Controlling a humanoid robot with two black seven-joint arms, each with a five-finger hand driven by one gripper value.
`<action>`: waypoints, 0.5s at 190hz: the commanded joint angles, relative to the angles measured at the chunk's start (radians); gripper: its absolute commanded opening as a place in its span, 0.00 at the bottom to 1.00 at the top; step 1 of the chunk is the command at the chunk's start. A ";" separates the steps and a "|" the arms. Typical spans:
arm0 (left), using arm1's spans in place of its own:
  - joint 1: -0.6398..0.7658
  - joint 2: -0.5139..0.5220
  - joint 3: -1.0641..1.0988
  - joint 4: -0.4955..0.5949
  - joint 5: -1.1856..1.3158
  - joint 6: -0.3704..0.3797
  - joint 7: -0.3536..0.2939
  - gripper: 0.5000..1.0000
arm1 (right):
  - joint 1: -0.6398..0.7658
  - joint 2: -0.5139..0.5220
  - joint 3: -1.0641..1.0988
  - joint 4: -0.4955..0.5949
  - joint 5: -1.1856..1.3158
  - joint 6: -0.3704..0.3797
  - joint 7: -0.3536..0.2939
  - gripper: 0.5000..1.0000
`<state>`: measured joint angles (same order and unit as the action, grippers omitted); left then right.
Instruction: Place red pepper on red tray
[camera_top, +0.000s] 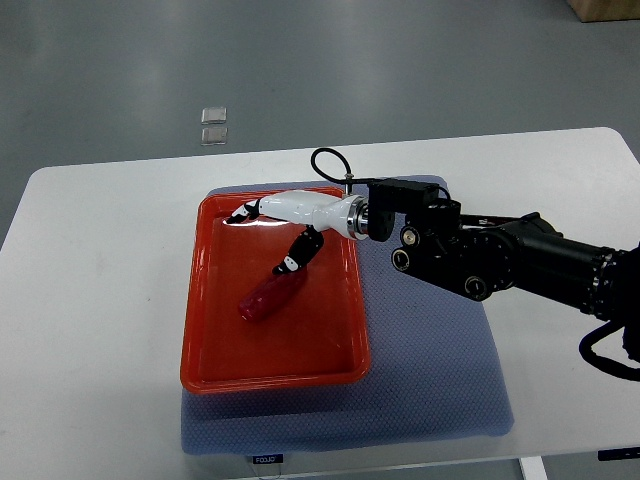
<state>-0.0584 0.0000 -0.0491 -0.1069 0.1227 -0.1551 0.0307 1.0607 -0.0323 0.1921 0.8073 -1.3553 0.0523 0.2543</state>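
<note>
The red pepper (268, 296) lies on the floor of the red tray (205, 300), left of its middle, pointing up and to the right. My right hand (265, 240), white with black fingertips, reaches in from the right over the tray's far half. Its fingers are spread. One fingertip (291, 264) is at the pepper's upper end; I cannot tell if it touches. Another fingertip (240, 213) points toward the tray's far left corner. The hand holds nothing. The left arm does not show.
The tray sits on a blue mat (440, 380) on a white table (100, 260). The black right forearm (500, 255) crosses the mat's right side. Two small clear squares (213, 125) lie on the floor beyond the table.
</note>
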 joint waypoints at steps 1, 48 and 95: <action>0.000 0.000 0.000 0.003 0.000 0.000 0.000 1.00 | -0.010 -0.018 0.102 -0.025 0.004 0.000 -0.001 0.71; 0.000 0.000 0.002 0.007 -0.002 0.000 0.000 1.00 | -0.102 -0.024 0.446 -0.134 0.220 -0.081 -0.069 0.71; 0.000 0.000 0.002 0.007 0.000 0.000 0.000 1.00 | -0.199 -0.038 0.547 -0.177 0.557 -0.242 -0.073 0.71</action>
<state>-0.0583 0.0000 -0.0475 -0.0997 0.1216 -0.1546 0.0306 0.8962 -0.0634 0.7103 0.6358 -0.9669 -0.1387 0.1812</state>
